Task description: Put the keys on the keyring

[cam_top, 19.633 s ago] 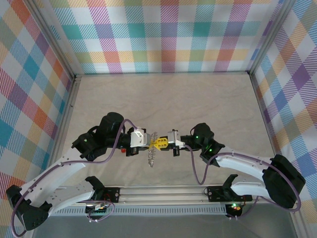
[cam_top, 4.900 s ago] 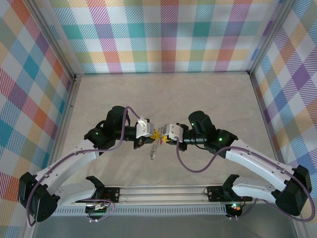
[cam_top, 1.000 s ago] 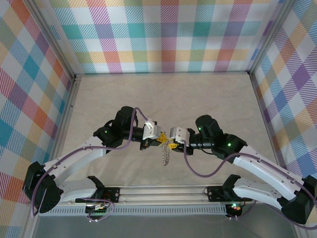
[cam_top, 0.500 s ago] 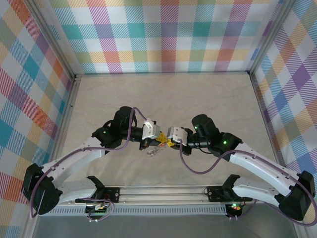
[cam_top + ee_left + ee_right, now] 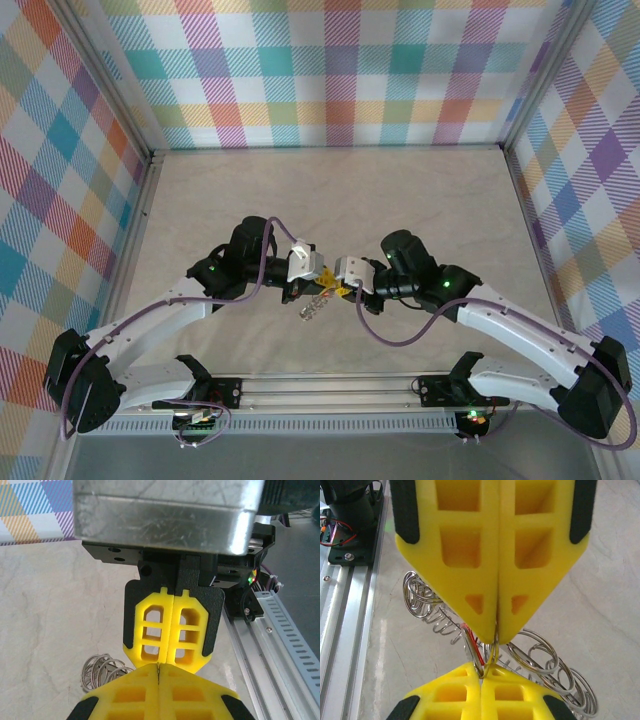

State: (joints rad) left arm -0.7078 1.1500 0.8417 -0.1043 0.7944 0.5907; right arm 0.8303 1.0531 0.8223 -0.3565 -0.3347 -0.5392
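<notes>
**Tip to tip above the bench, ring pinched between two arms**

Start in your right wrist view. The right fingers (image 5: 445,700) rise from 6 o'clock, pressed together. A thin red sliver, which I take to be the key (image 5: 476,649), runs down into their seam, so they seem to pinch it by the head. The left fingers (image 5: 470,585) come down from 12 o'clock, also pressed together. One wire loop of the keyring (image 5: 432,607) disappears into their point. The rest of the ring's coils fan out behind, toward 9 and 4 o'clock.

This hold makes sense. One arm steadies the ring off the bench so a loop stands free, and the other brings the key's hole to that loop. I cannot tell whether the key is already threaded, because the yellow tips hide the joint.

In your top view the left fingers (image 5: 325,289) and right fingers (image 5: 344,291) meet nose to nose. The keyring (image 5: 314,306) dangles at 7 o'clock of that meeting point, clear of the bench (image 5: 350,200).

Now the poses. From the rail (image 5: 330,385) the left arm sweeps in from 8 o'clock and the right arm from 4 o'clock. Both are bowed outward, elbows raised, wrists roughly level and aimed at each other. Beyond them stand the plaid walls (image 5: 330,70).
</notes>
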